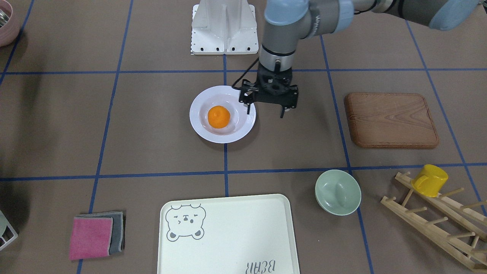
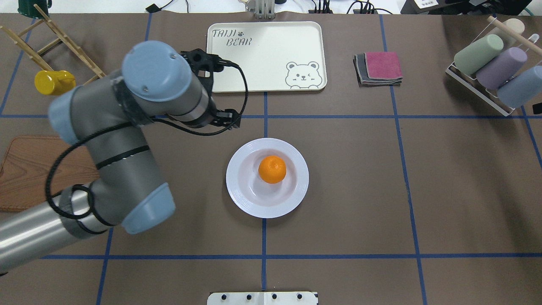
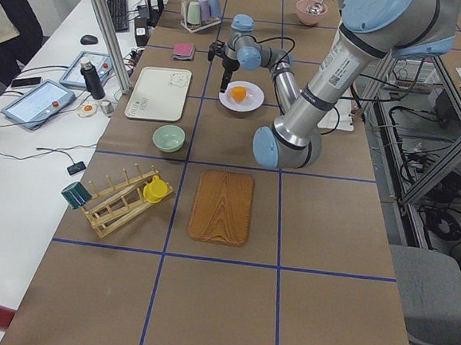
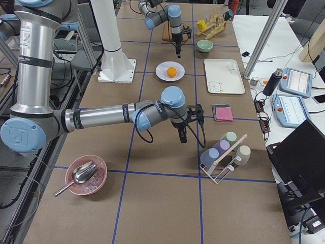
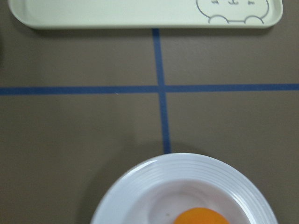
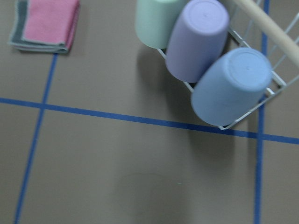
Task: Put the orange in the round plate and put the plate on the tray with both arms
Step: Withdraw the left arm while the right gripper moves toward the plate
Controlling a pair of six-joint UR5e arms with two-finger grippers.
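The orange [image 1: 218, 116] lies in the sunken centre of the round white plate [image 1: 201, 129], near the middle of the table. My left gripper [image 1: 265, 113] hangs open and empty high above the table near the plate, both fingertips outside the rim. The left wrist view shows the plate [image 5: 140, 186] with the orange [image 5: 202, 215] below, and the cream bear tray [image 5: 117, 11] beyond a blue line. The tray [image 1: 228, 236] lies bare on the side far from the robot. My right gripper [image 4: 183, 136] hovers by the cup rack; it is open.
A wooden board [image 1: 392, 120], a pale green bowl [image 1: 338, 192] and a peg rack holding a yellow cup [image 1: 430, 180] lie on the left arm's side. Folded pink and grey cloths [image 1: 95, 236] sit beside the tray. A wire rack of cups [image 2: 495, 67] stands far right.
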